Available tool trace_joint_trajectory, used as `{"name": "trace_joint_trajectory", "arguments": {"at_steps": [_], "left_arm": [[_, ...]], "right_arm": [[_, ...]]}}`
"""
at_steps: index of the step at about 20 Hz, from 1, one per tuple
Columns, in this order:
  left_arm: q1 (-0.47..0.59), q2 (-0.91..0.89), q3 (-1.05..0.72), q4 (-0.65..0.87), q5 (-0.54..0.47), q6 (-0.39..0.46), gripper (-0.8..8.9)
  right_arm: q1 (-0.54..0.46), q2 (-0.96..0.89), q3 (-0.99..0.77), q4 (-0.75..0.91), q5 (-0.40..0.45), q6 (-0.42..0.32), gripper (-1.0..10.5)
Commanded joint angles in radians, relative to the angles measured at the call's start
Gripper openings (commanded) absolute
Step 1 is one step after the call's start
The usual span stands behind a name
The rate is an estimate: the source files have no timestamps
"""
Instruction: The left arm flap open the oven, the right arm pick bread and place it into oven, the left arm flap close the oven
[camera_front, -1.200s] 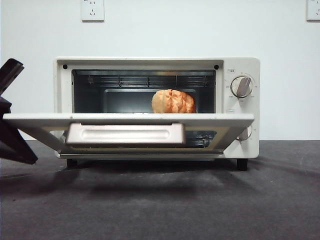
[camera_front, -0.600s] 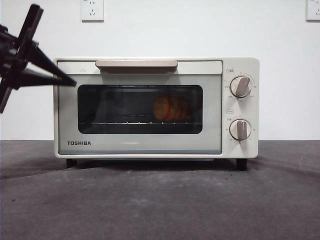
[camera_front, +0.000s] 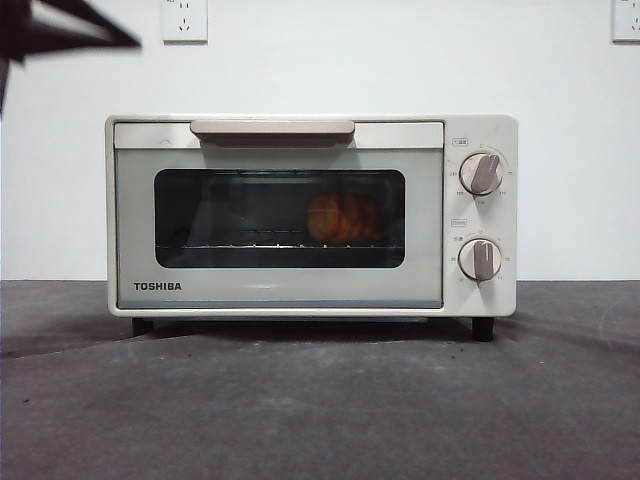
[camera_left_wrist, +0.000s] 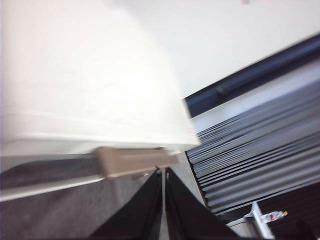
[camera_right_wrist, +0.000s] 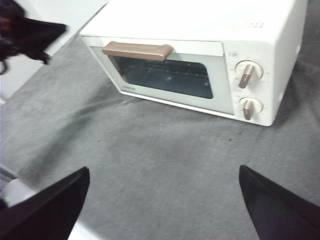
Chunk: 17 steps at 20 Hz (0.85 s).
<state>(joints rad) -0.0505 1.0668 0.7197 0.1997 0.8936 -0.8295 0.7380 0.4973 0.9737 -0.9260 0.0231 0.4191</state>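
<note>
Front view: cream-white boxy TOSHIBA oven (camera_front: 311, 215) on dark grey tabletop (camera_front: 320, 410), door shut, beige bar handle (camera_front: 272, 129) up top. Golden ridged bread (camera_front: 343, 217) behind dark glass, on rack, right of middle; judged task done.

Left gripper (camera_left_wrist: 163, 207) raised off oven's top left corner, fingers (camera_left_wrist: 142, 210) pressed nearly together, holding nothing, well above and left of handle end.

Right gripper (camera_right_wrist: 162, 200) well apart over front tabletop, fingers (camera_right_wrist: 50, 205) spread wide, empty; waiting.
</note>
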Motion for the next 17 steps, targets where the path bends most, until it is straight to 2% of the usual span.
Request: {"name": "trace_joint_trajectory", "arguments": {"at_steps": [1,10,13,17], "left_arm": [[-0.002,-0.09,0.011,-0.035,0.025,0.105,0.16],[-0.002,-0.409,0.011,-0.348,0.013,0.421,0.15],[-0.002,-0.499,0.011,-0.454,-0.051,0.536,0.15],[-0.002,-0.588,0.011,-0.584,-0.15,0.626,0.15]], "right_arm": [[0.006,0.004,0.021,0.013,0.01,-0.041,4.8],[0.006,0.004,0.021,0.014,0.007,-0.15,4.8],[0.006,0.004,0.021,0.022,0.004,-0.178,4.8],[0.006,0.004,0.021,0.065,0.003,-0.2,4.7]]}}
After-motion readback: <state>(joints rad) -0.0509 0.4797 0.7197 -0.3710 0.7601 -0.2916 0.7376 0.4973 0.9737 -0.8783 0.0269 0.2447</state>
